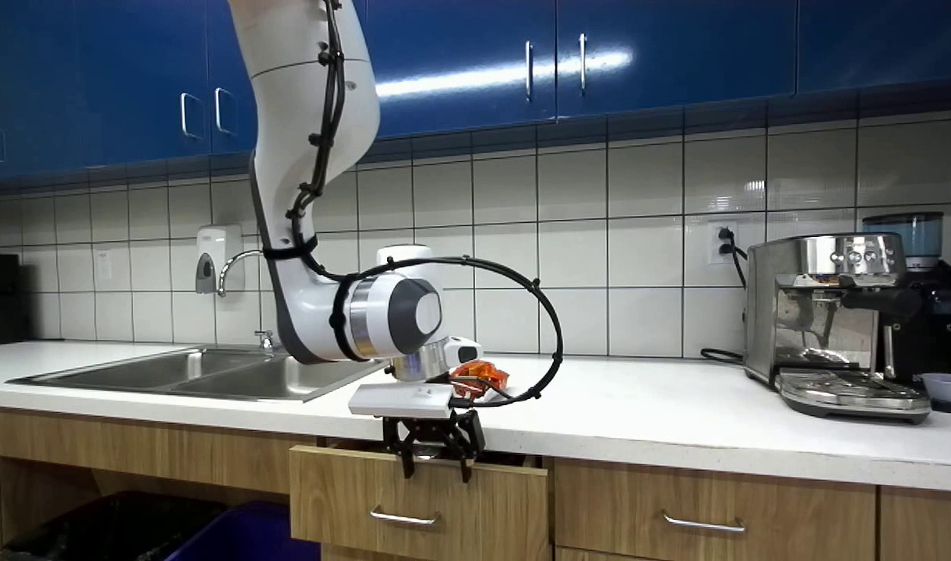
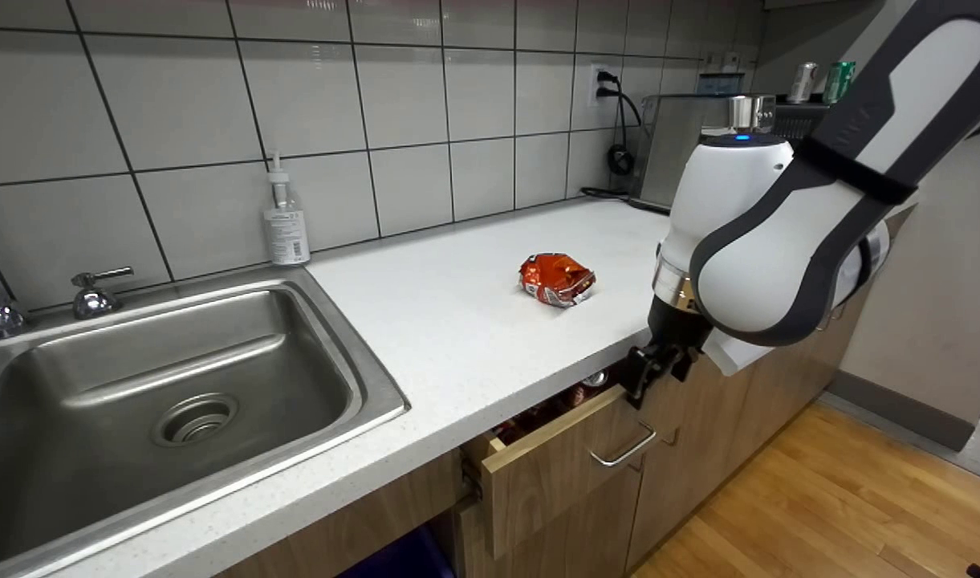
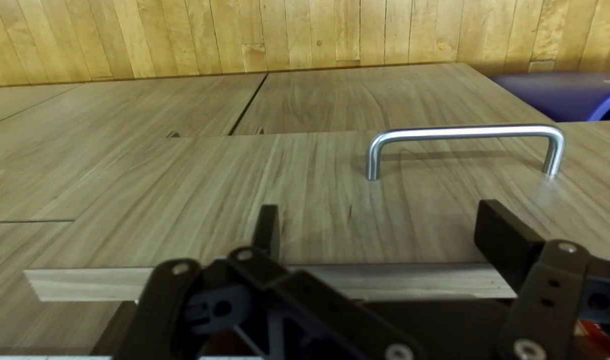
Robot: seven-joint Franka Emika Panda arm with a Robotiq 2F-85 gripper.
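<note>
Most to the left, a steel sink [image 1: 304,382] is set into the white surface [image 1: 631,389], between its front and back edges. Next, below the front edge, a wooden drawer [image 1: 418,499] is pulled out, and its metal handle [image 3: 464,132] looks outward. The pincer [image 1: 437,472] hangs at the top of the drawer's front, just outside the front edge. It is released and grasps nothing: in the wrist view its fingers [image 3: 507,245] stand well apart. Whether they touch the drawer, I cannot tell. I judge that a downward or sideways movement could knock a finger on the drawer's top rim, because the two are so close, and a push could send the drawer inward. More to the right, a crumpled orange packet [image 2: 555,279] lies back from the front edge. The cable loop [image 1: 534,284] passes before it in an exterior view; if the arm [image 1: 288,132] swung over the surface, this loop could sweep the packet, which looks light. Last, a coffee machine [image 1: 833,331] stands near the back edge.
</note>
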